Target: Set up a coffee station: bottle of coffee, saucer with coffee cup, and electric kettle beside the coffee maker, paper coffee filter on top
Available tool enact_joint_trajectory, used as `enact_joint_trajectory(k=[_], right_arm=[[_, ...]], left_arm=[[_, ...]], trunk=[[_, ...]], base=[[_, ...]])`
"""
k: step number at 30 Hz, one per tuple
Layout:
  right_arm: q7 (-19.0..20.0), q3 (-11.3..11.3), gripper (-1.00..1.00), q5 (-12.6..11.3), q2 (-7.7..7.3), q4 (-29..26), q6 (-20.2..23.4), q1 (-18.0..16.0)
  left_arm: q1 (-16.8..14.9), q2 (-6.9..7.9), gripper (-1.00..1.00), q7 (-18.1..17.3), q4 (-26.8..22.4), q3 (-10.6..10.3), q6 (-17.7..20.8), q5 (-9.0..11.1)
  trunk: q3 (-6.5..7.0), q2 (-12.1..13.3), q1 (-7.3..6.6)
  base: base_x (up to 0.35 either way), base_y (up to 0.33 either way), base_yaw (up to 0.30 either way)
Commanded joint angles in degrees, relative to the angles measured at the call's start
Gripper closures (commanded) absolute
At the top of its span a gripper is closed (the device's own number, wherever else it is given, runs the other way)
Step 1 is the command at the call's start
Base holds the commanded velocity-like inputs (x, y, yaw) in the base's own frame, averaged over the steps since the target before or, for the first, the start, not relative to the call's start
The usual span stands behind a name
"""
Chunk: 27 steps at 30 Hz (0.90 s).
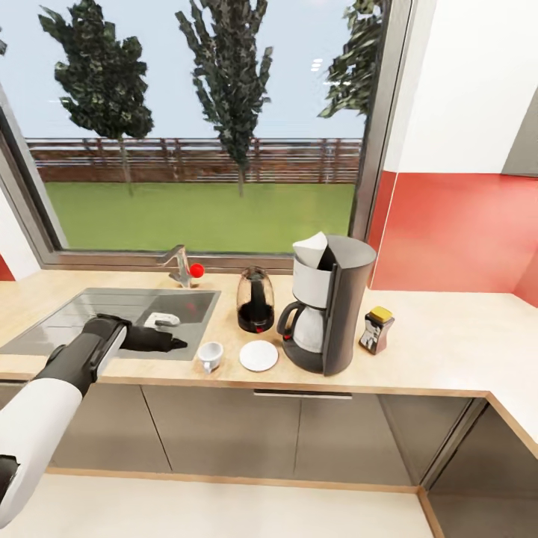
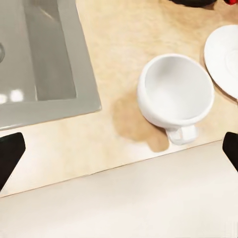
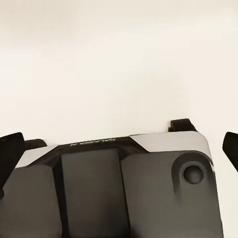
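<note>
Lettering "GALAXEA" shows on the robot base (image 3: 124, 193) — both pincers wide, left pincer (image 2: 119, 148) near the coffee cup (image 2: 174, 94).

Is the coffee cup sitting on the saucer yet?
No, the coffee cup stands on the bare countertop beside the saucer, apart from it.

Saucer (image 2: 225, 57) cut off by left wrist frame edge. Paper filter (image 1: 314, 250) on top of coffee maker (image 1: 332, 306). Label on coffee bottle (image 1: 376, 329) too small to read.
</note>
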Motion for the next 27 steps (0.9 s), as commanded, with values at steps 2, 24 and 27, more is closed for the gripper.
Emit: enact_joint_trajectory(k=[2,24,27], right_arm=[[-0.2,-0.3,-1.00,0.1,0.03,-0.1,0.2,0.0],[-0.2,-0.3,-1.00,0.1,0.03,-0.1,0.3,0.0],[-0.2,-0.3,-1.00,0.1,0.01,-0.1,0.3,0.0]], left_arm=[[0.4,0.06,-1.00,0.1,0.0,-0.3,-1.0,0.0],[0.5,0.11,-1.00,0.5,0.1,0.2,-1.0,0.5],[0.5,0.14,-1.00,0.5,0.2,0.2,-1.0,0.5]], trunk=[[-0.13,-0.1,0.04],[-0.13,-0.1,0.04],[-0.13,-0.1,0.04]], base=[[0.000,0.000,-0.001],[0.079,0.000,-0.082],[0.016,0.000,0.000]])
